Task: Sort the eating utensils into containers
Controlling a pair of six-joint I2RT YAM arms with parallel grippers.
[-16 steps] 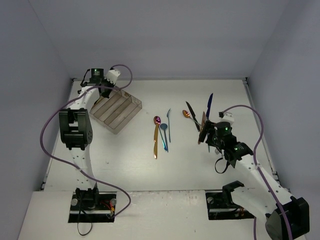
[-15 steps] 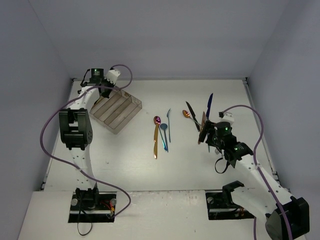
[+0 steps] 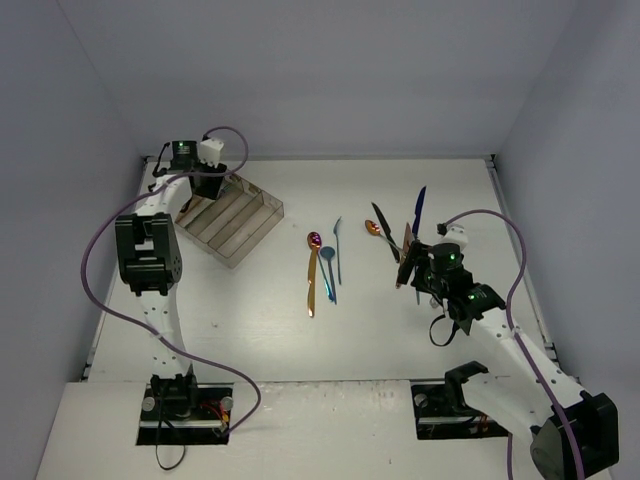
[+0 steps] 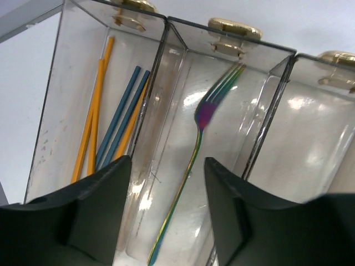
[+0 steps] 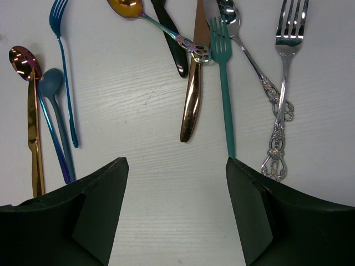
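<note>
Over at the far left corner of the table (image 3: 260, 330), the left gripper (image 4: 166, 188) hangs above the clear tray (image 3: 260, 238), jaws parted with nothing between them. Right below it a rainbow fork (image 4: 198, 138) lies along the middle of the three compartments its wrist view shows, so that looks like a drop-off done. The compartment to the fork's left holds five sticks: three orange chopsticks (image 4: 95, 111) and two blue chopsticks (image 4: 123, 111). The right gripper (image 5: 175, 183) hovers part open and empty over the loose pieces right of the table's middle, so the step in hand reads as choosing the next pick. From its wrist I count at least ten. There are three forks: blue fork (image 5: 65, 72), teal fork (image 5: 223, 83), silver fork (image 5: 288, 39). There are four spoons: pink spoon (image 5: 22, 61), blue spoon (image 5: 51, 83), gold spoon (image 5: 125, 6), silver spoon (image 5: 230, 14). Add one copper knife (image 5: 193, 100), one gold knife and one black piece (image 5: 173, 50) whose kind I cannot tell. The next move calls for a descent onto a single thin handle. The gold spoon's handle crosses the black piece and ends on the copper knife, so the teal fork's free handle looks the cleaner pinch.
</note>
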